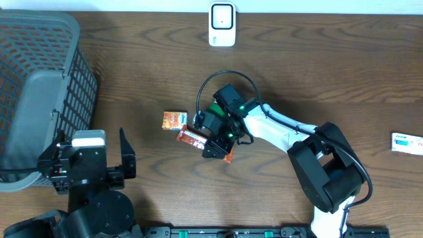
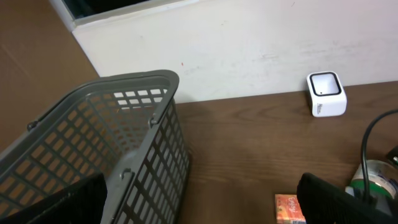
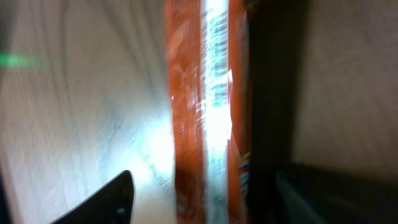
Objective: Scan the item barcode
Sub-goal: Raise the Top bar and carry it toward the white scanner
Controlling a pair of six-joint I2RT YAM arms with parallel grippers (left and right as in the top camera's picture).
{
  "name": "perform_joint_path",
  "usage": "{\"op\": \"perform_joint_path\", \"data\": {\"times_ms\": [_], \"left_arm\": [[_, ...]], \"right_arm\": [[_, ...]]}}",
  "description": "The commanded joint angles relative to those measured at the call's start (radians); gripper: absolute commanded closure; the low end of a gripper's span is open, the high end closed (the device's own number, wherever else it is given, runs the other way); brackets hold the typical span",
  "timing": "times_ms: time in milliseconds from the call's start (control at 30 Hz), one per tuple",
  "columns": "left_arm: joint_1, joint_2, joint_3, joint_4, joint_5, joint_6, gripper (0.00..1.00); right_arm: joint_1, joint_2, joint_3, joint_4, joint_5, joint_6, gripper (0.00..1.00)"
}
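A long orange snack packet [image 1: 195, 139] lies on the wooden table near its middle, with a small orange box [image 1: 174, 120] just behind its left end. My right gripper [image 1: 217, 140] is down over the packet. In the right wrist view the packet [image 3: 208, 112] runs up between the jaws [image 3: 205, 190]. The right finger [image 3: 323, 193] sits close to it, while the left finger [image 3: 109, 202] stands apart with bare table between. A white barcode scanner [image 1: 222, 24] stands at the far edge. My left gripper [image 1: 89, 158] rests wide open near the front left, holding nothing.
A grey mesh basket [image 1: 39, 86] fills the back left corner and shows close in the left wrist view [image 2: 124, 143]. A small white packet [image 1: 406, 142] lies at the right edge. A black cable [image 1: 218, 82] loops above the right wrist.
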Motion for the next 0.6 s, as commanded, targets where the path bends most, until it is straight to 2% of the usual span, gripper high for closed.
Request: {"op": "perform_joint_path", "data": {"times_ms": [0,133,267,433,567], "left_arm": [[0.003,-0.002,0.002,-0.003,-0.005,-0.006,0.02],[0.003,-0.002,0.002,-0.003,-0.005,-0.006,0.02],[0.003,-0.002,0.002,-0.003,-0.005,-0.006,0.02],[0.003,-0.002,0.002,-0.003,-0.005,-0.006,0.02],[0.003,-0.002,0.002,-0.003,-0.005,-0.006,0.02]], "right_arm": [[0.028,0.058,-0.029,-0.039,0.048,-0.026,0.44],[0.042,0.058,-0.029,-0.038,0.048,-0.026,0.61],[0.042,0.058,-0.029,-0.039,0.039,-0.026,0.84],[0.041,0.058,-0.029,-0.031,0.01,-0.016,0.98],[0.039,0.057,-0.029,-0.024,0.01,-0.014,0.99]]}}
